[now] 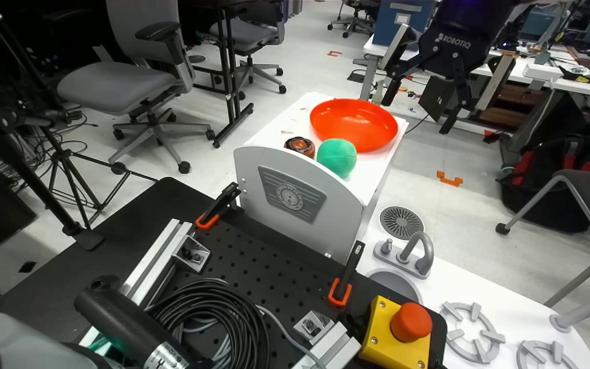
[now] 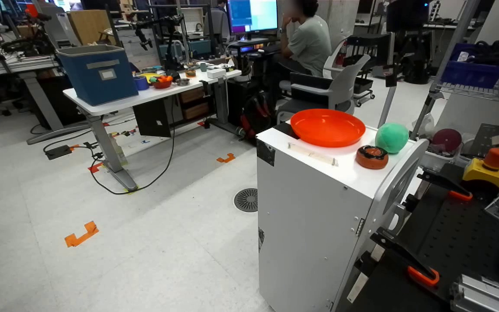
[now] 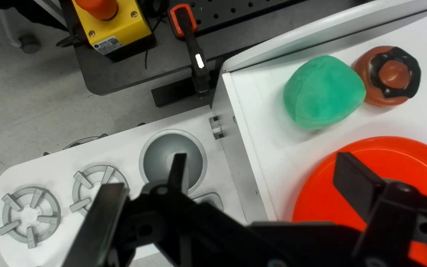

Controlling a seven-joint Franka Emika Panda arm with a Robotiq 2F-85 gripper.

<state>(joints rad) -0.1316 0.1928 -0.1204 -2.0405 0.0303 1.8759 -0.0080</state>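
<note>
Fingers (image 3: pixel 356 185) apart | glossy round red dish (image 1: pixel 354 123) | matte green ball (image 3: pixel 323 92) | squat brown puck (image 2: pixel 372 157)

Far off to the right in an exterior view, ROBOTIQ (image 1: pixel 454 41) stands in white capitals on the gripper (image 1: pixel 419 106). At the near left a label (image 1: pixel 165 356) on the black cylinder (image 1: pixel 123 322), farther off the round dial (image 1: pixel 290 197), and in the wrist view a sticker (image 3: pixel 108 45) on the yellow button box (image 3: pixel 127 29) bear print or marks too small to read.

Black end effector (image 1: pixel 420 107) (white ROBOTIQ lettering (image 1: pixel 455 41) on its housing (image 1: pixel 459 31)), angular linkages (image 1: pixel 460 77), round pivot screws (image 1: pixel 435 48)
</note>
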